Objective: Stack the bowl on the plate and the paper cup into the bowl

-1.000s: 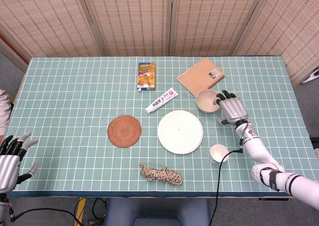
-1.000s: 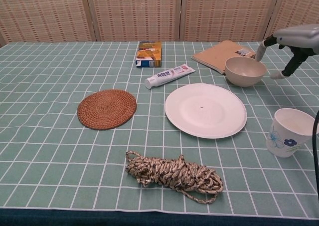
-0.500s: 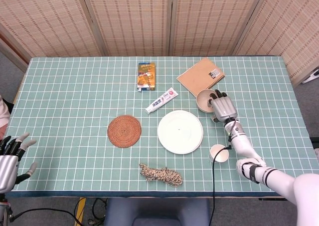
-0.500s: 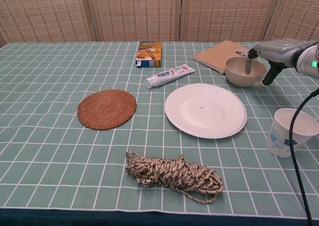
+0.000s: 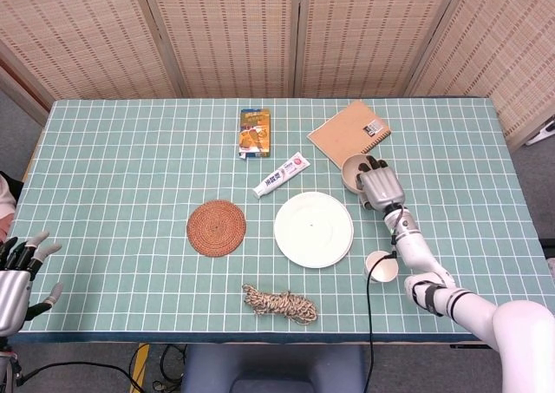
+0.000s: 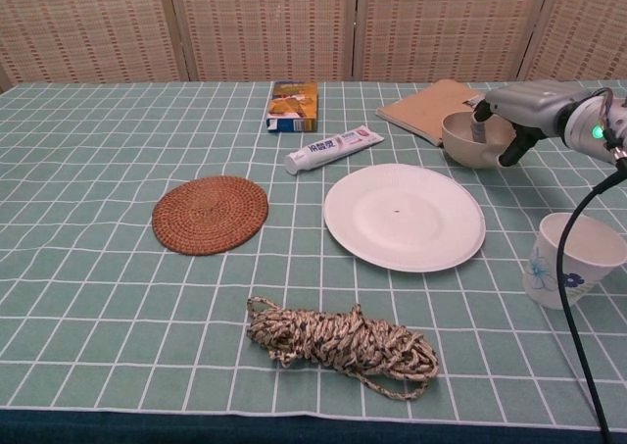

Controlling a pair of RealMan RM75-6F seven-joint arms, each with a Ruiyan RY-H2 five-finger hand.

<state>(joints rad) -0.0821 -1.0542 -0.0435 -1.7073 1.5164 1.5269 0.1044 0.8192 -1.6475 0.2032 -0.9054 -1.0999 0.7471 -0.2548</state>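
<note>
The beige bowl (image 5: pixel 350 173) (image 6: pixel 462 140) stands on the table at the back right, just behind the white plate (image 5: pixel 313 229) (image 6: pixel 404 216). My right hand (image 5: pixel 378 187) (image 6: pixel 524 106) is on the bowl's right rim, with its fingers down inside and its thumb against the outer wall. The bowl still rests on the table. The paper cup (image 5: pixel 380 266) (image 6: pixel 573 260), white with a blue flower, stands upright to the right of the plate's near side. My left hand (image 5: pixel 16 276) hangs off the table's near left corner, with its fingers spread and nothing in it.
A brown notebook (image 5: pixel 349 131) lies right behind the bowl. A toothpaste tube (image 5: pixel 281 174) and a small box (image 5: pixel 254 133) lie behind the plate. A woven coaster (image 5: pixel 216 228) is left of the plate and a rope bundle (image 5: pixel 279 304) lies near the front edge.
My right hand has moved left and onto the bowl, its fingers dropping inside the rim. The bowl has stayed in place. My left hand has hardly moved.
</note>
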